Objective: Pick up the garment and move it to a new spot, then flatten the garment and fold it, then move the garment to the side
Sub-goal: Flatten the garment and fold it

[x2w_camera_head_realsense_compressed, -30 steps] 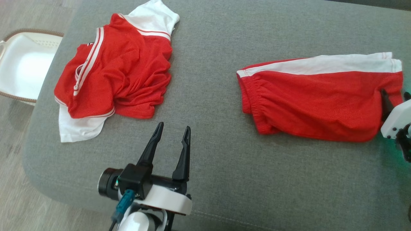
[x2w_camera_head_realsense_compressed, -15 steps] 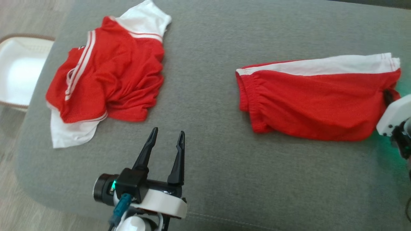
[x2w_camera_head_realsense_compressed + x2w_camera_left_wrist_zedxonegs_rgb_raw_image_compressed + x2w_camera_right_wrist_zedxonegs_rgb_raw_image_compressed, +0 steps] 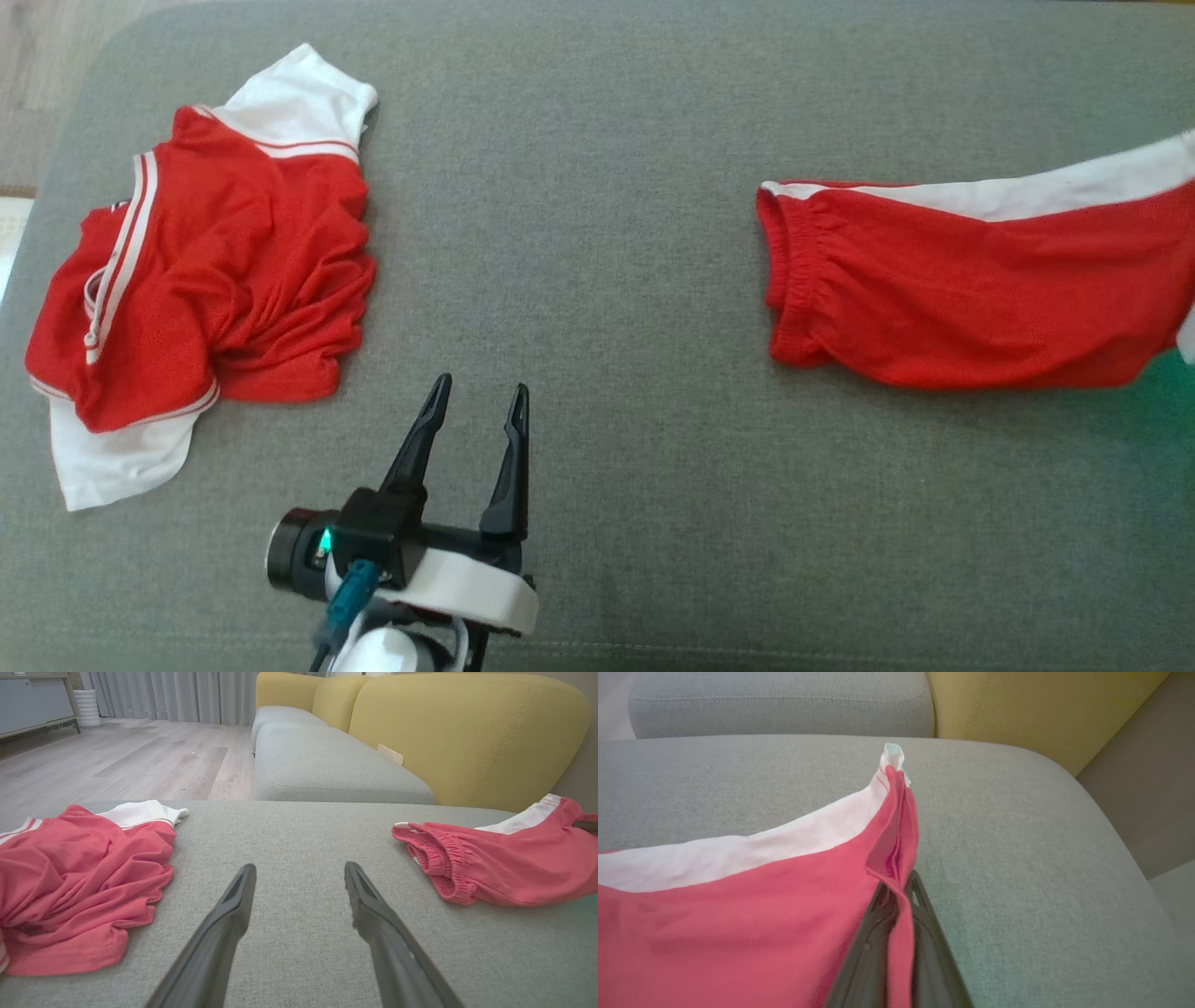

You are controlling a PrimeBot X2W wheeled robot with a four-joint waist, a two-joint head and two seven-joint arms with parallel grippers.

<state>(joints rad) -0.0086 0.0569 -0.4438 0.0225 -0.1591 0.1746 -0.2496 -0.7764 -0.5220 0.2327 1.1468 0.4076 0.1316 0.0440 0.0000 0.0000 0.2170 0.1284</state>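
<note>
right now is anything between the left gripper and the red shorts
Nothing visible. Only bare grey cushion lies between the left gripper and the shorts; the crumpled shirt sits on the gripper's other side.

The left gripper (image 3: pixel 480 385) has two long, dark fingers (image 3: pixel 415 448) that taper to narrow points. Behind them sits a black block (image 3: pixel 378 537) with a small green light (image 3: pixel 326 539), beside a dark cylinder (image 3: pixel 289 565). A teal connector (image 3: pixel 353 590) with a cable (image 3: pixel 322 658) adjoins a curved white shell (image 3: pixel 467 590). On the right gripper (image 3: pixel 900 891) the fingers are glossy black, one with a small slot.
</note>
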